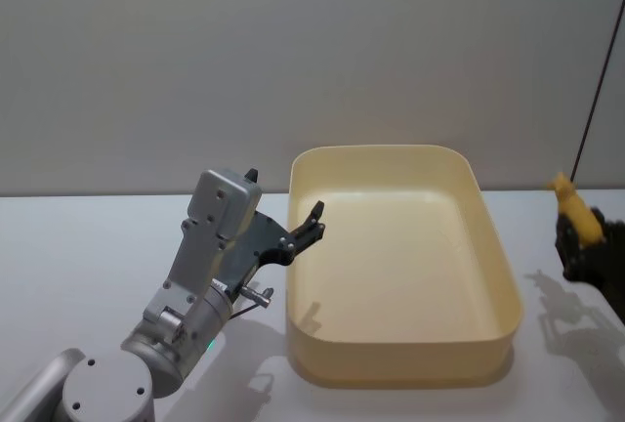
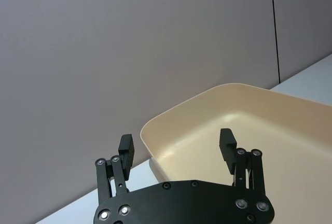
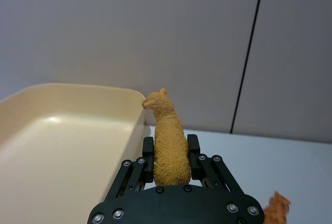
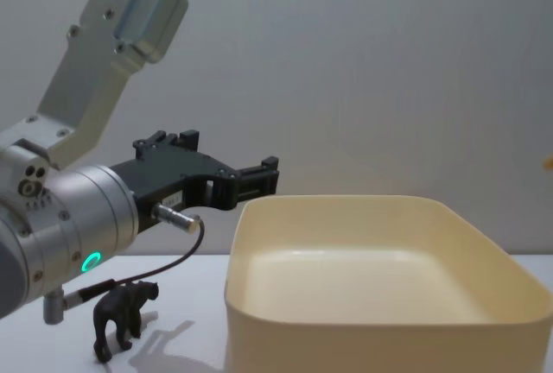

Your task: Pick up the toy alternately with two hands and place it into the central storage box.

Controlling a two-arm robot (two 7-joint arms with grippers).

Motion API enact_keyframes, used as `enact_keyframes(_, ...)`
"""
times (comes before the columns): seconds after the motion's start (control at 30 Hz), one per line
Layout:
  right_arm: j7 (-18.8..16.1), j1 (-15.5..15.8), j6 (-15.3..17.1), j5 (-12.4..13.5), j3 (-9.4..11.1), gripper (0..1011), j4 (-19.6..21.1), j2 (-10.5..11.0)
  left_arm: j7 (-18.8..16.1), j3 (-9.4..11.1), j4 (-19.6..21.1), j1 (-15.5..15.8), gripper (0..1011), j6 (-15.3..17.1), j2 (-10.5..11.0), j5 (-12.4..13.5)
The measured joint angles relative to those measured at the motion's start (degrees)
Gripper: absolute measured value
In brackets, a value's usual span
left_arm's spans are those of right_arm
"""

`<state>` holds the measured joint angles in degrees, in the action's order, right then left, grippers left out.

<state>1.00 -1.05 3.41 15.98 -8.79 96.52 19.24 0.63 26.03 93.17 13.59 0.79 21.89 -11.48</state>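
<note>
Head view: the left gripper (image 1: 311, 225) hangs at the left rim of the cream storage box (image 1: 400, 368). The right gripper (image 1: 581, 246) holds a tan llama toy (image 1: 566, 197) to the right of the box.

Left wrist view: the left fingers (image 2: 126, 146) are spread apart, with nothing between them.

Right wrist view: the right fingers (image 3: 193, 146) pinch the llama's body.

Chest view: a black bear figure (image 4: 125, 312) stands on the table (image 4: 203, 291) left of the box.

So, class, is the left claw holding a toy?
No, the left claw is open wide with nothing gripped in it.
</note>
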Motion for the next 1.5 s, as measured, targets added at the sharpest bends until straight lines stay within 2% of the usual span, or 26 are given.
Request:
enact_keyframes(0.2,-2.14,-2.1,-0.62,-0.44,-0.5,358,0.48,-1.14,0.0,0.0,0.0,0.0,1001,0.0,0.0,0.0)
enact_keyframes(0.27,-3.83,-3.51,-0.68,-0.84,-0.95,358,0.24,-1.95,0.0,0.0,0.0,0.0,1001,0.0,0.0,0.0)
enact_keyframes(0.5,-7.65,-7.27,0.12,-2.1,-2.52,363,-2.33,-4.5,0.0,0.0,0.0,0.0,1001,0.0,0.0,0.0)
enact_keyframes(0.53,-8.61,-8.22,0.47,-2.49,-2.92,411,-3.2,-5.13,0.0,0.0,0.0,0.0,1001,0.0,0.0,0.0)
enact_keyframes(0.67,-10.95,-10.75,1.29,-3.57,-4.0,481,-5.9,-6.87,0.0,0.0,0.0,0.0,1001,0.0,0.0,0.0)
enact_keyframes(0.73,-12.13,-12.08,1.68,-4.16,-4.56,583,-7.37,-7.78,0.0,0.0,0.0,0.0,1001,0.0,0.0,0.0)
enact_keyframes(0.83,-13.0,-12.96,1.92,-4.56,-4.93,663,-8.39,-8.35,0.0,0.0,0.0,0.0,1001,0.0,0.0,0.0)
enact_keyframes(0.9,-13.67,-13.64,2.09,-4.87,-5.16,760,-9.07,-8.76,0.0,0.0,0.0,0.0,1001,0.0,0.0,0.0)
enact_keyframes(1.07,-13.8,-13.8,2.09,-4.95,-5.12,861,-9.21,-8.73,0.0,0.0,0.0,0.0,1001,0.0,0.0,0.0)
enact_keyframes(1.17,-13.29,-13.43,1.82,-4.81,-4.59,962,-8.68,-8.15,0.0,0.0,0.0,0.0,1001,0.0,0.0,0.0)
enact_keyframes(1.23,-12.9,-13.15,1.68,-4.63,-4.3,995,-8.31,-7.81,0.0,0.0,0.0,0.0,1001,0.0,0.0,0.0)
enact_keyframes(1.5,-9.69,-10.27,0.97,-2.91,-1.78,1001,-5.12,-4.92,0.0,0.0,0.0,0.0,1001,0.0,0.0,0.0)
